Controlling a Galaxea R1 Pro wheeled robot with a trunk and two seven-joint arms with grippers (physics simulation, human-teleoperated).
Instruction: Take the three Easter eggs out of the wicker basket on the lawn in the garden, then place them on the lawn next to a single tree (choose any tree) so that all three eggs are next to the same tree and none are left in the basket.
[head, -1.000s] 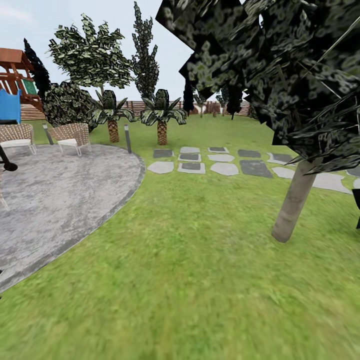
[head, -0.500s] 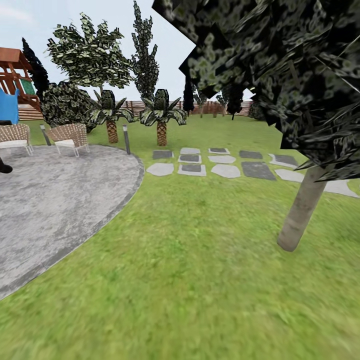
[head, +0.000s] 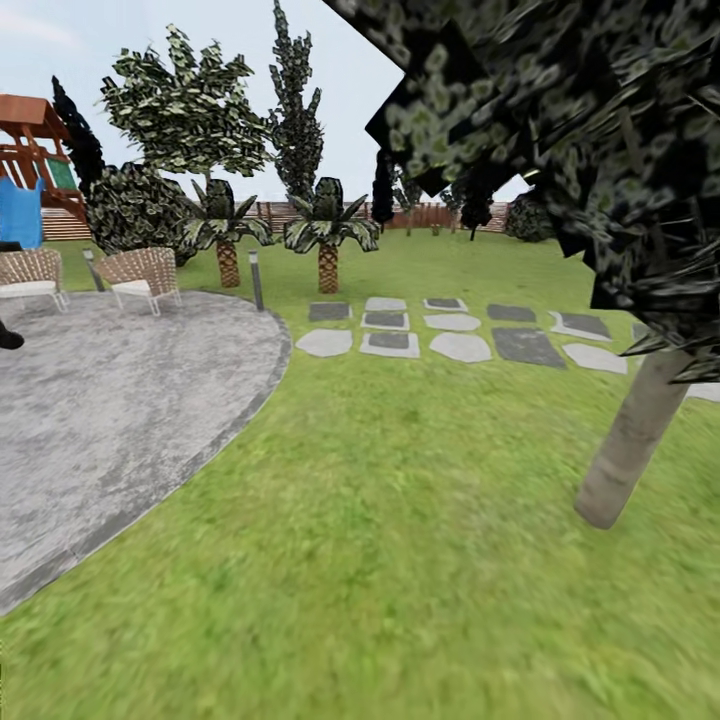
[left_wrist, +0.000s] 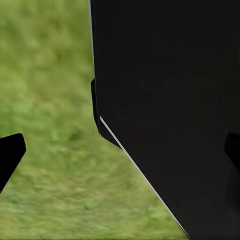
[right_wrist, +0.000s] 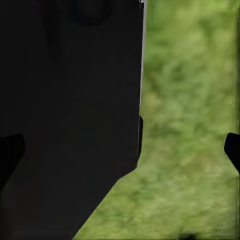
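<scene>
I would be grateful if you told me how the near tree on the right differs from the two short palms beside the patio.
The near tree has a smooth, pale grey-tan trunk that leans; the two short palms stand upright on brown, ringed trunks. The near tree's dark jagged crown hangs high and spreads wide; the palms carry small low tufts of fronds. The near tree looms close; the palms stand farther off. All grow from the lawn.

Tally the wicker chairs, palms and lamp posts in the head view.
Chairs: 2
Palms: 2
Lamp posts: 2
Total: 6
</scene>
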